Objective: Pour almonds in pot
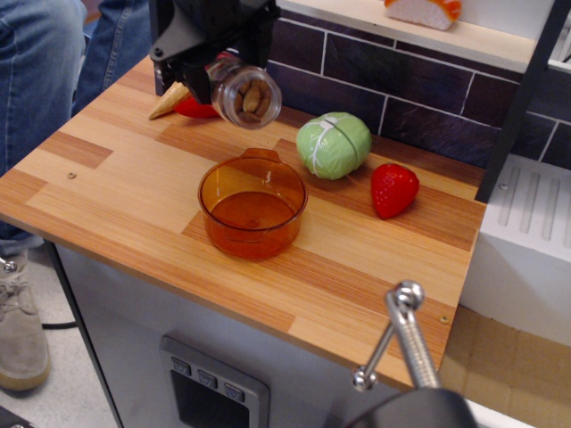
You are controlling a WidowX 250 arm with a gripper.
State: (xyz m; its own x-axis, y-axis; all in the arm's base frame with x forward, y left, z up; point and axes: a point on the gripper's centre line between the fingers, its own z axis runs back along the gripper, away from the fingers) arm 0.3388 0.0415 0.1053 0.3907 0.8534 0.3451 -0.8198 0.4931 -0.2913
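The clear jar (243,92) is held tipped on its side above the counter, its open mouth facing down and right, and the brown almonds (251,98) sit at the mouth. My black gripper (214,62) is shut on the jar's body, up and left of the pot. The translucent orange pot (253,206) stands upright on the wooden counter, below and slightly right of the jar's mouth. I see no almonds in it.
A green cabbage toy (334,144) and a red strawberry toy (393,189) lie right of the pot. A red pepper toy (194,109) and a cone (168,102) lie behind the gripper. A person in jeans (40,62) stands at the left. A metal handle (406,332) sticks up at the front right.
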